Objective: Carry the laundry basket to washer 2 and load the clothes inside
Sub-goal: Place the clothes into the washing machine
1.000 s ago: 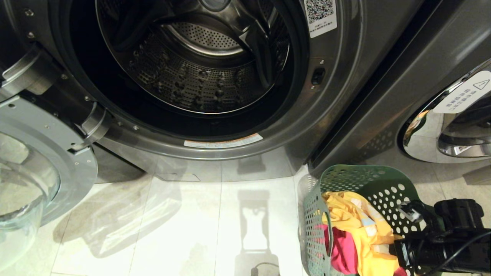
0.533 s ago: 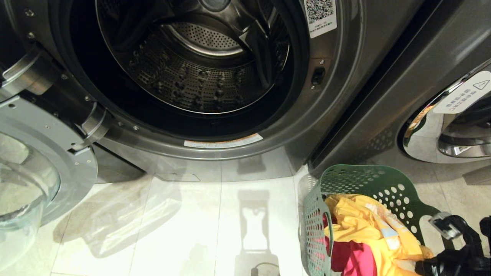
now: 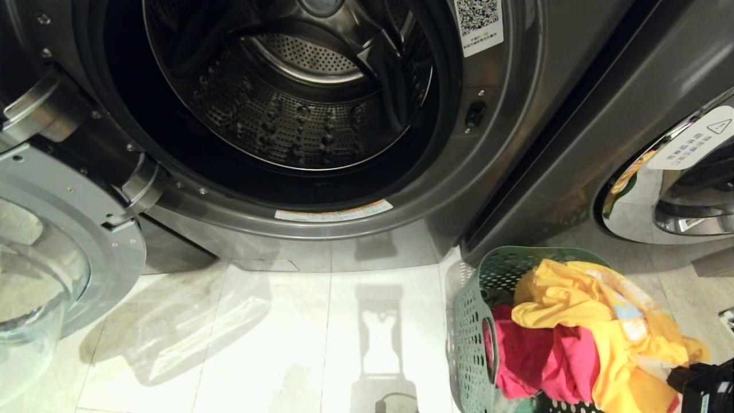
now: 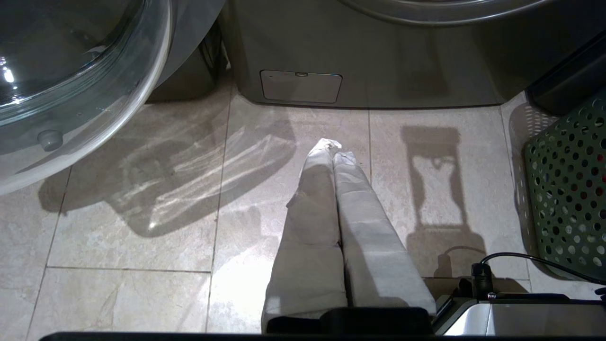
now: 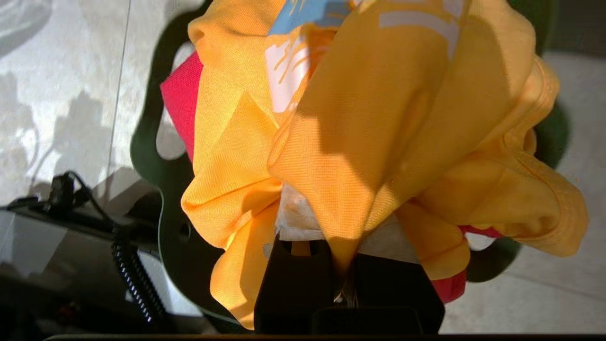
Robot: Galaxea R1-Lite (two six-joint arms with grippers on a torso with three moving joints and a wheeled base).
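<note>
Head view: you've got the washer point(image 3: 504, 143) dead ahead, door point(image 3: 63, 229) swung fully open to your left, drum point(image 3: 298, 115) with no laundry in it that I can see. Can't read a number label on it from here, only a QR sticker point(image 3: 479, 23) on the front ring. A second machine point(image 3: 676, 172) sits to the right, door shut. The laundry basket point(image 3: 467, 344) stands on the floor tiles point(image 3: 258, 344) at lower right, in front of the gap between the 2 machines, clear of the open washer's mouth. The yellow garment point(image 3: 579, 298) is bunched up above the basket rim, with the pink-red garment point(image 3: 545, 355) draped under it and hanging down into the basket. No jeans visible. Only a dark piece of the right arm point(image 3: 702, 387) shows at the bottom right corner.

Left wrist view: left gripper point(image 4: 334, 147) hangs over bare floor in front of the washer's base panel, fingers pressed together, nothing between them. Basket wall shows at the edge, well apart from it.

Right wrist view: right gripper point(image 5: 348, 265) is clamped down on a fold of the yellow garment, jaws nearly together with cloth pinched between them. Fabric billows out over the fingers, pink-red cloth peeking out on both sides. Dark green basket rim sits below the bundle.
</note>
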